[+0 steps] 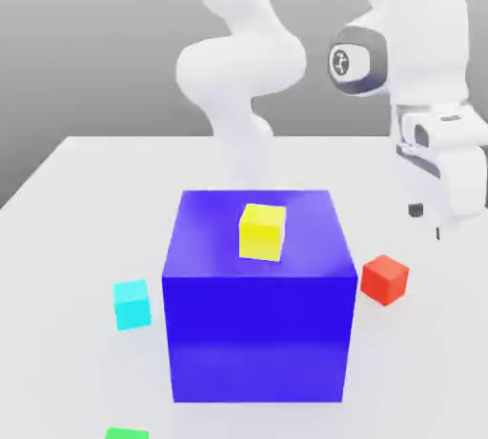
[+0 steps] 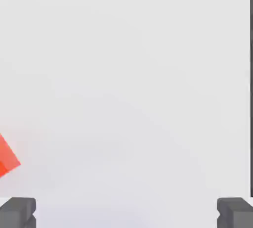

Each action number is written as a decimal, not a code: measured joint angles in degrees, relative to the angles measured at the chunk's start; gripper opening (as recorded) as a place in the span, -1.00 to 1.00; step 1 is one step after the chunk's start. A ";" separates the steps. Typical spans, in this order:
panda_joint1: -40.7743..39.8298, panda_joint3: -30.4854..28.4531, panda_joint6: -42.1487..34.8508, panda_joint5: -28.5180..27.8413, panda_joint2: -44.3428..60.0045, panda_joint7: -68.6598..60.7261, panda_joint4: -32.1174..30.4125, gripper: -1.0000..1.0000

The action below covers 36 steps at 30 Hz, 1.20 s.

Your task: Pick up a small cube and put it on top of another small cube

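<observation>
Nothing of the task proper is done yet. The red cube (image 1: pixel 385 278) sits on the counter (image 1: pixel 86 199), not lifted and not touched, and the cyan cube (image 1: pixel 132 304) it must end up on has nothing on its top face.

The gripper (image 1: pixel 426 220) hangs above the counter with its fingers spread wide apart and nothing between them — in the hand view the two dark fingertips (image 2: pixel 18 212) stand at opposite sides with bare counter between. The red cube lies below the gripper and a little off to one side, toward the blue block (image 1: pixel 257 294); in the hand view only a corner of it peeks in at the edge (image 2: pixel 7 159), well outside the gap between the fingers. So the gripper is near the cube but not lined up over it.

The cyan cube is far from the gripper, on the other side of the big blue block, which stands between the two small cubes. A yellow cube (image 1: pixel 262 230) rests on top of that block, and a green cube (image 1: pixel 126 433) lies beyond the cyan one, farther still from the gripper; neither belongs to the job.

What is left, by this reading, is nearly everything: centre the gripper over the red cube, come down, close on it, lift, carry it past or over the blue block — the likeliest place for a knock — and set it squarely on the cyan cube before letting go.
</observation>
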 joint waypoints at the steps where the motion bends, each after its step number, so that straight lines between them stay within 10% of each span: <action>1: 1.35 0.18 1.03 0.09 1.25 -2.57 -1.20 0.00; 13: 7.65 0.29 18.62 -1.36 22.41 -12.91 -4.08 0.00; 14: 7.92 0.03 20.08 -1.41 24.16 -12.86 -3.79 -1.00; 29: 7.72 0.63 7.60 -0.05 9.30 -13.84 -6.27 -1.00; 36: 3.73 -1.66 4.31 -8.72 13.89 -8.11 5.50 -1.00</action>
